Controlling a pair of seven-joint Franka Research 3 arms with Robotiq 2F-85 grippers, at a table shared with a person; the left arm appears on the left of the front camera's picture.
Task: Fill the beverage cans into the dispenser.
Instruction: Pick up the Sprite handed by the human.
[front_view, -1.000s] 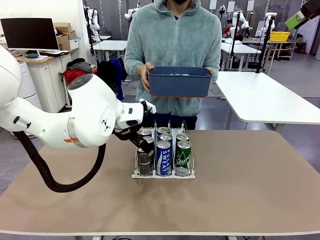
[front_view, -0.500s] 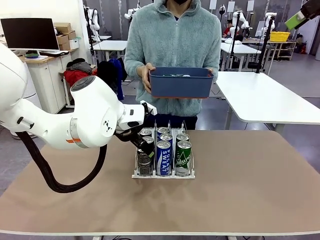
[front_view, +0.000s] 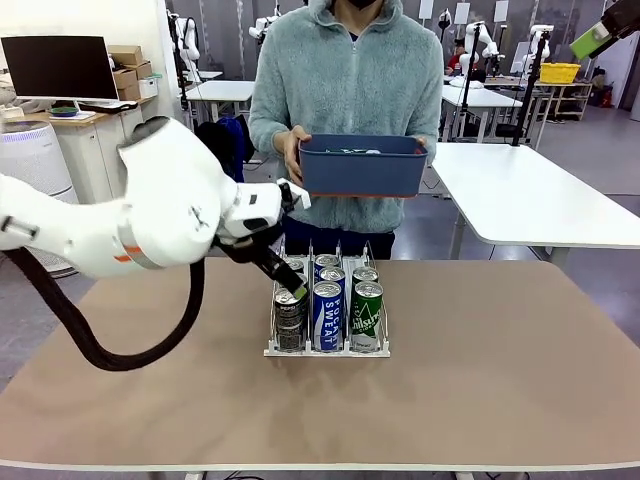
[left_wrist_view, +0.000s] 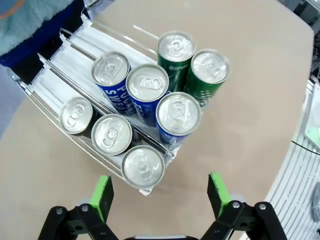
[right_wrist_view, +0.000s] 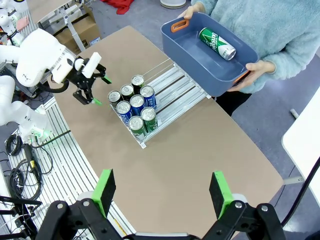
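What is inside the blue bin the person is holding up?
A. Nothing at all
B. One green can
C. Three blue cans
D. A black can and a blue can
B: seen from above in the right wrist view, a single green can lies on its side in the dark blue bin that the person holds.

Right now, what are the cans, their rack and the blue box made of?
Beverage cans: metal, likely aluminium; shiny silver tops with pull tabs. Dispenser: thin shiny wire dividers, probably steel, on a white, plastic-looking base. Blue bin: probably matte plastic; smooth moulded walls.
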